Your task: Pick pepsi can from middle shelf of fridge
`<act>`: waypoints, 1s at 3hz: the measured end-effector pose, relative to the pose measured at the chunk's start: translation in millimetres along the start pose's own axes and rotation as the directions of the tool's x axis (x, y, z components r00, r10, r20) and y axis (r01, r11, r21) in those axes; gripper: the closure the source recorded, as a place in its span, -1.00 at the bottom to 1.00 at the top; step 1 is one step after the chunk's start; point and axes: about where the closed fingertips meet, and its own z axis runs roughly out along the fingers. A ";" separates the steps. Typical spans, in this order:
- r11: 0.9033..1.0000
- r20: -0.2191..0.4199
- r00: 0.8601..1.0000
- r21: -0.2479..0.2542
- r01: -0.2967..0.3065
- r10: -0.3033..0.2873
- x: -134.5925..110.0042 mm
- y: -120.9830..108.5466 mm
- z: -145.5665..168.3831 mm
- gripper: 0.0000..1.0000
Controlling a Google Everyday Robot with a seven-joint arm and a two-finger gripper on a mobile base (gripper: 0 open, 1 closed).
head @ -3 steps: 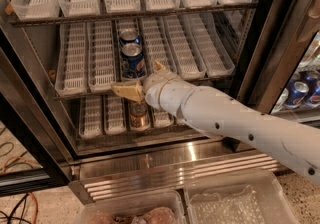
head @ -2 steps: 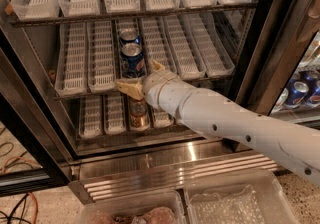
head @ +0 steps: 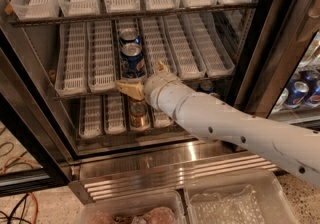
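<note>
Two blue cans are lined on the middle shelf; the gripper is held before the front pepsi can, its two fingers spread apart.

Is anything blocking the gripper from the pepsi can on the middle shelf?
Nothing visible. The pepsi can stands at the front of its lane on the middle shelf, and the open gripper sits right before it. A second can is behind it.
</note>
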 end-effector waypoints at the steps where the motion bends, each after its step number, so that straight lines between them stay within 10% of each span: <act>1: 1.000 0.024 1.000 0.010 -0.001 0.000 -7.2 -3.5 7.1 -0.46; 3: 1.000 0.061 0.998 -0.010 -0.002 0.003 -22.0 2.1 28.0 -0.44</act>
